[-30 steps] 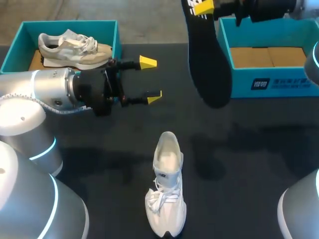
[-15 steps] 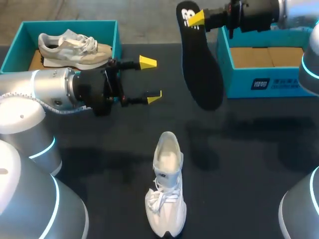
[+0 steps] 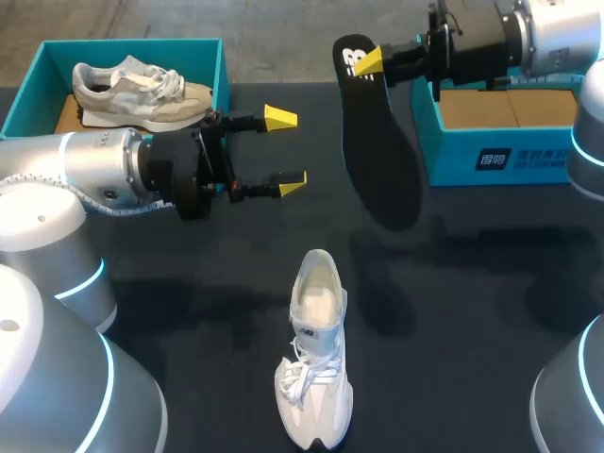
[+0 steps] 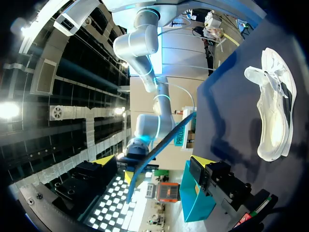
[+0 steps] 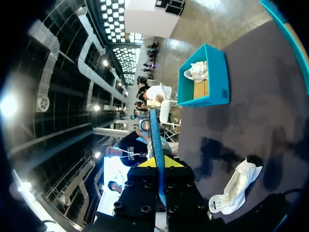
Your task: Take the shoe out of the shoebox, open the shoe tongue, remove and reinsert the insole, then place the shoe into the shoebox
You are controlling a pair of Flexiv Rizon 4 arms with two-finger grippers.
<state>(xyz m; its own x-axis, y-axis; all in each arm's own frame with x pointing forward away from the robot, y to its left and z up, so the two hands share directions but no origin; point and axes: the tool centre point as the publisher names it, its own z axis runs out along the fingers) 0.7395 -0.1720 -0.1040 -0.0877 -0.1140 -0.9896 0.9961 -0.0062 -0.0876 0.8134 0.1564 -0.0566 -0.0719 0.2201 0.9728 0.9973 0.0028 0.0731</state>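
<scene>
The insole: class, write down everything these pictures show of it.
The insole is a thin, flat, foot-shaped black pad that looks like foam, with white print at its heel. The right pincer is shut on that heel end, so the insole hangs in the air above the table, toe end lowest, and touches nothing else. Seen edge-on in the right wrist view, it is a narrow blue strip.

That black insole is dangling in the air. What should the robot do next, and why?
Probably swing the insole, pinched in the right gripper, over to the left gripper for it to grasp. It hangs clear of the white shoe, which stands on the table; the left gripper is open and empty.
</scene>
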